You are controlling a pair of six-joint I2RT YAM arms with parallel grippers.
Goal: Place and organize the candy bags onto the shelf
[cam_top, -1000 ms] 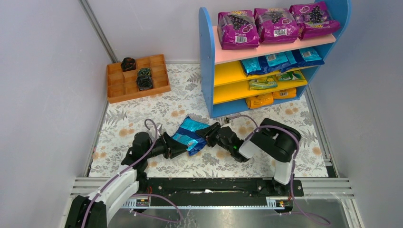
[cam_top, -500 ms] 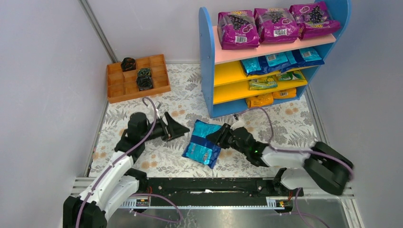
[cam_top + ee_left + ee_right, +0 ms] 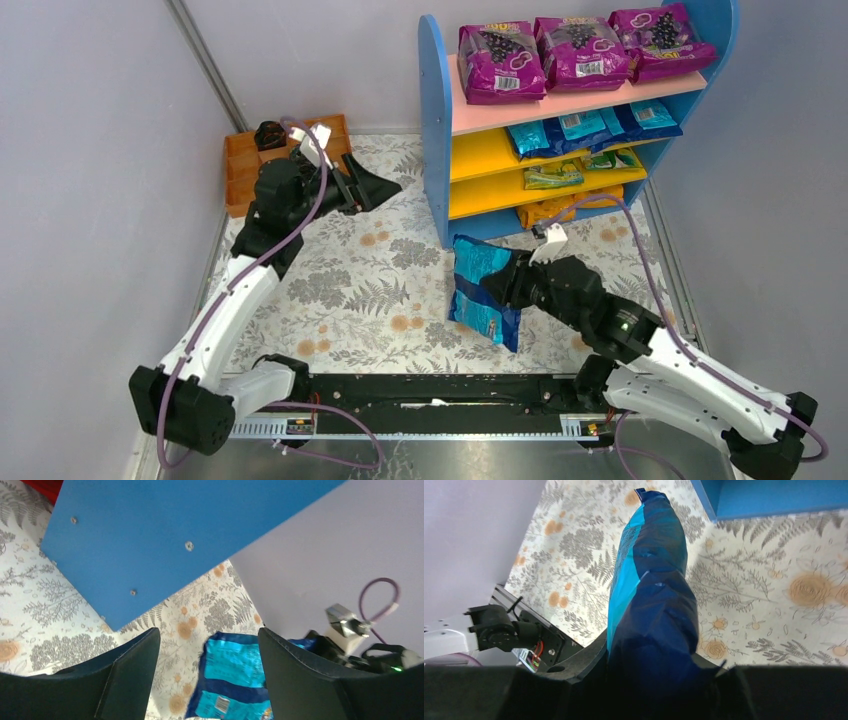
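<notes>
Right claw (image 3: 503, 287): pinching the blue bag (image 3: 482, 296) at one edge, its black fingers pressed on the film from both sides.
Blue bag: glossy, flat, creased pouch with dark-blue and cyan bands. It is held edge-on and reaches from the claw toward the shelf (image 3: 433, 120). Whether its low corner touches the mat (image 3: 370, 290) cannot be told.
Right arm (image 3: 690, 385): white links, stretched low and forward-left from its base, with a purple cable arching over the wrist.
Left claw (image 3: 375, 187): spread wide, holding nothing; tapered matte black fingers.
Left arm (image 3: 225, 310): extended far forward, wrist turned so the claw points at the shelf's side panel.
Shelf: ahead of both claws. It has smooth, rounded blue side panels with screw heads, a pink top board and yellow boards below.
Shelved stock: purple bags (image 3: 580, 45) on the pink board; blue bags (image 3: 590, 125), green-yellow bags (image 3: 555, 175) and orange bags (image 3: 545, 212) on successive lower levels.
Mat: grey ferns and orange blossoms, beneath both claws.
Tray (image 3: 240, 165): orange, compartmented, just behind the left claw.
</notes>
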